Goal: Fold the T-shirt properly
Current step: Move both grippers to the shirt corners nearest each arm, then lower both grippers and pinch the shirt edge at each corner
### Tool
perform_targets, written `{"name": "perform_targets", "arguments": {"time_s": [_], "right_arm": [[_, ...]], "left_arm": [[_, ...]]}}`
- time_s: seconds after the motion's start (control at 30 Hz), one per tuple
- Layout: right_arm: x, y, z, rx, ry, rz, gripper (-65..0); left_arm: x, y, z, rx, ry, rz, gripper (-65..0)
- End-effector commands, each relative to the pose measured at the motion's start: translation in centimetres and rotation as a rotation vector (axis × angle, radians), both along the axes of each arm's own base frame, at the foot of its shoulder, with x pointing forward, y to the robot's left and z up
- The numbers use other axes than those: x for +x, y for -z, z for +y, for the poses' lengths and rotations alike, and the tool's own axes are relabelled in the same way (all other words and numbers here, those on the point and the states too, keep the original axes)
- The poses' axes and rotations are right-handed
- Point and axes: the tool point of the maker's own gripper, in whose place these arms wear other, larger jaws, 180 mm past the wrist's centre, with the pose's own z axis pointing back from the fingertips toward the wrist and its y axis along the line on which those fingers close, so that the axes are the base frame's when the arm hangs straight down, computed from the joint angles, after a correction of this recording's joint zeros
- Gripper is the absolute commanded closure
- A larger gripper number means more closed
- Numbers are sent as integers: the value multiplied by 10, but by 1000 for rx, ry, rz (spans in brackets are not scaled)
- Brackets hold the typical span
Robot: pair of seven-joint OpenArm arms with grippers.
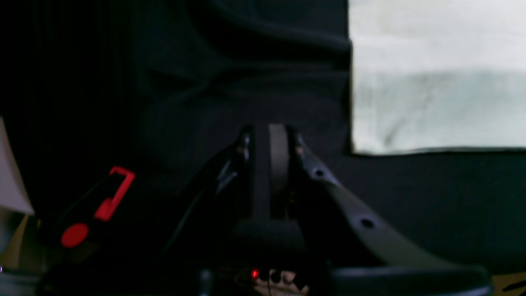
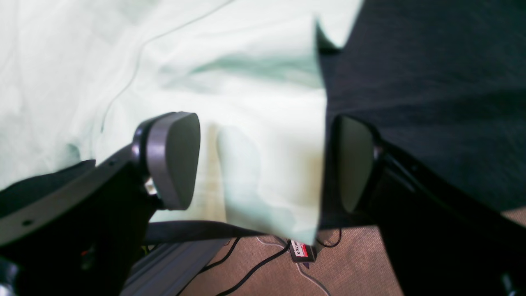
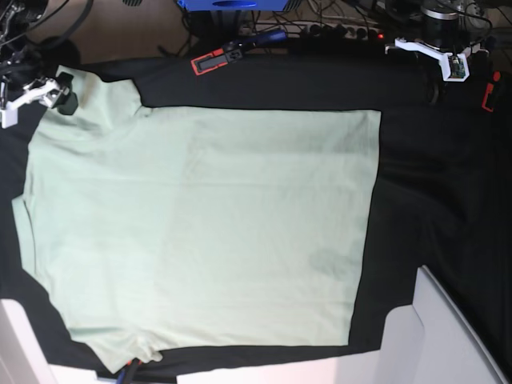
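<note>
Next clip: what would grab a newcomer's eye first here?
The pale mint-green cotton T-shirt, spread flat, fills most of the black table cloth. At its top-left sleeve in the base view, the right gripper stands open around a fabric edge. The left gripper rests shut, off the shirt.

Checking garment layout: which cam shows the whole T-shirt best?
Base view: the T-shirt lies spread flat on the black table cloth, almost every edge visible. Right wrist shows only part of the shirt, with some fabric between the open right end effector. Left wrist catches one corner.

One mint-green T-shirt (image 3: 200,232) lies on one black-clothed surface (image 3: 432,200), with two claws in view, the left claw (image 1: 269,139) and the right claw (image 2: 263,160).
</note>
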Motion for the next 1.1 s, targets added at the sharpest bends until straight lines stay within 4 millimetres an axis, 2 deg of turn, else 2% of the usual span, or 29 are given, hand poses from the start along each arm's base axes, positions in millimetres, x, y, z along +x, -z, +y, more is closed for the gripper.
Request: {"name": "perform_targets", "arguments": {"time_s": [0.0,0.2,0.3,0.4,0.43,0.5,0.53,0.57,0.63,0.73,0.87,1.07], "right_arm": [[-19,16,27,55,-69,107,-464],[-16,18,40,68,-115,114,-325],[-18,18,40,67,-115,116,-281],[-18,18,40,68,-116,117,-196],[-19,19,40,69,-117,120,-152],[-20,20,41,74,-117,126,-36],[-20,20,42,75,-116,126,0],[-20,20,42,75,-116,126,0],[-20,20,42,75,-116,126,-9],[-20,20,42,74,-118,128,-1],[-20,20,42,74,-118,128,-1],[-20,19,41,68,-122,127,-1]], "left_arm": [[0,-7,3,16,4,-24,-71],[-1,-6,4,14,0,-21,-71],[0,-6,4,9,-4,-24,-71],[6,-7,3,6,-6,-41,-82],[6,-7,3,5,-5,-41,-119],[7,-6,1,-7,-8,-43,-239],[7,-7,1,-20,-20,-50,-287],[9,-7,2,-45,-39,-63,-329],[15,-9,5,-91,-76,-94,-354],[18,-4,10,-148,-114,-107,-358],[20,11,-11,-293,-70,-97,-359],[20,36,-11,-434,-121,-78,-359]]}}
